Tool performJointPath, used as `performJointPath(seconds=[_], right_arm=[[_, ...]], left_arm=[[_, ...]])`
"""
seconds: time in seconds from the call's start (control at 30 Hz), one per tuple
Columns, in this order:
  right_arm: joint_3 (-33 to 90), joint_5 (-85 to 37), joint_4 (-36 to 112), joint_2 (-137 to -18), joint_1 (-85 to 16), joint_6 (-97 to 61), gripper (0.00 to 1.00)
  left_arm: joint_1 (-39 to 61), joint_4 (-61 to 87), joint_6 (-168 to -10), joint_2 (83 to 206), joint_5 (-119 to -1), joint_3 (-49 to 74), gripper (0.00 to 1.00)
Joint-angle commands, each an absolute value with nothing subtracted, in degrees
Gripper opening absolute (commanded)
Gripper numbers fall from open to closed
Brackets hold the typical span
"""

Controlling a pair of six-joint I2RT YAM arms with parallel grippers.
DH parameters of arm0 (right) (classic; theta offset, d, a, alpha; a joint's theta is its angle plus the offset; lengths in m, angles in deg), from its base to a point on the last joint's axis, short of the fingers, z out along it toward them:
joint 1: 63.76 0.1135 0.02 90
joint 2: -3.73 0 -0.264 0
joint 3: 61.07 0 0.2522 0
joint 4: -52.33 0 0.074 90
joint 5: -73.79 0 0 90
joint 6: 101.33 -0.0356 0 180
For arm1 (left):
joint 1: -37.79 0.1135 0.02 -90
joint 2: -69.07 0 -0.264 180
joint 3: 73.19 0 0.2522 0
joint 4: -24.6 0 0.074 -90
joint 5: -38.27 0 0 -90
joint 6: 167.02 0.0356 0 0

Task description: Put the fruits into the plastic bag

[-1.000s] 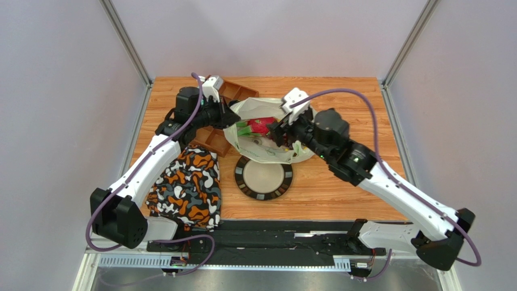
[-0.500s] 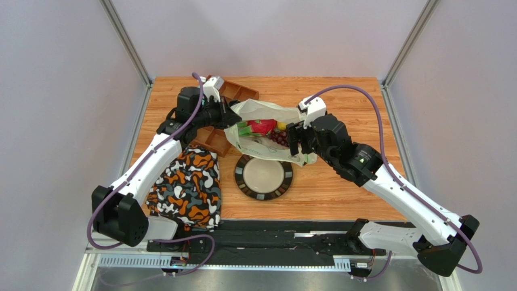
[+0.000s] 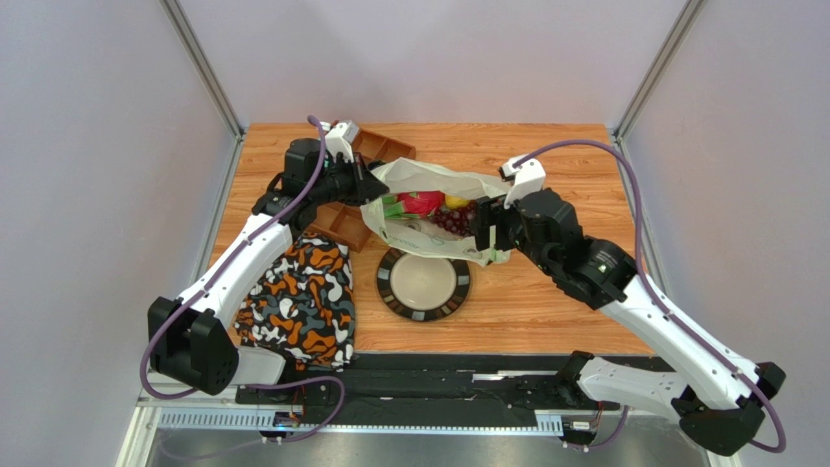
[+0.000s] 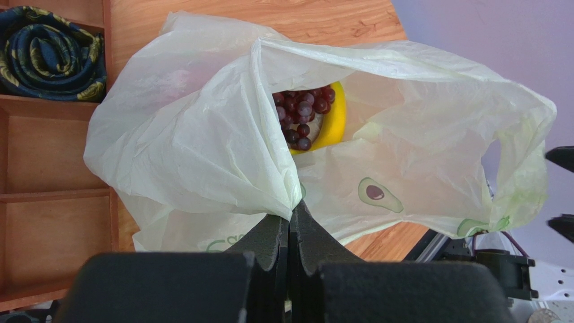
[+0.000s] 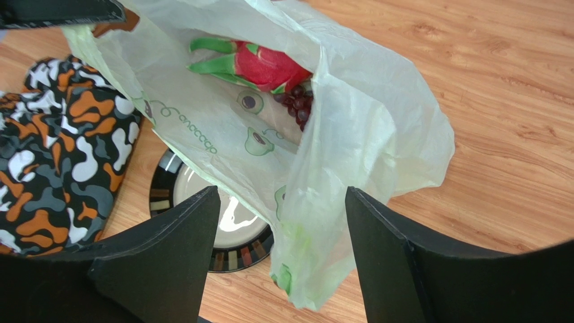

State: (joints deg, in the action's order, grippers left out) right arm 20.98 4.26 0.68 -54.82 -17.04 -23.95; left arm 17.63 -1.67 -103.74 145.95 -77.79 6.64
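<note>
Left gripper (image 4: 290,217) clamped tight on bag (image 4: 202,134) rim, 9 o'clock. Right gripper (image 5: 281,196) wide, empty, straddling 3 o'clock rim. Dragon fruit (image 5: 269,67) and grapes (image 5: 300,104) inside. Likely best: pinch rim gently, don't tip.

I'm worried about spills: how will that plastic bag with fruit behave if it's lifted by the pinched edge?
The plastic bag looks thin and wrinkled, so it will probably sag, not hold shape. Pinched at one edge by the left claw, it would likely hang lopsided. The grape bunch and dragon fruit lie at the bottom of the bag but might slide out.
</note>
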Motion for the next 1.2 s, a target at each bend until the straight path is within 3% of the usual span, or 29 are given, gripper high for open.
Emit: performJointPath(seconds=[0.0,0.43,0.53,0.63,0.67,0.7,0.97,1.17], right_arm=[[23.4,4.8,0.1,-50.3,-17.2,-25.3,0.74],[17.6,-4.5,3.1,-53.6,-17.4,-27.1,0.72],[16.9,-5.3,5.2,-56.7,-17.7,-26.7,0.56],[17.0,-8.9,9.0,-59.1,-20.7,-25.8,0.24],[18.0,-10.0,9.6,-59.6,-21.9,-25.4,0.05],[19.2,-10.1,9.8,-60.8,-23.0,-24.4,0.0],[43.4,-0.1,10.4,-60.8,-33.7,-14.9,0.0],[48.0,2.9,11.4,-62.1,-38.9,-11.8,0.0]], left_arm=[[17.8,0.9,-103.7,146.5,-78.0,8.3,0.0],[17.8,1.7,-104.3,147.0,-78.7,8.4,0.0],[17.8,1.9,-104.4,147.3,-78.6,8.6,0.0],[17.8,2.1,-104.6,148.8,-78.7,9.8,0.0],[17.8,2.2,-105.0,149.4,-78.7,10.5,0.0],[17.8,2.3,-105.1,150.0,-78.8,12.4,0.0],[17.4,16.1,-108.5,152.4,-84.3,19.9,0.0],[16.1,24.2,-108.0,151.9,-85.2,19.9,0.0]])
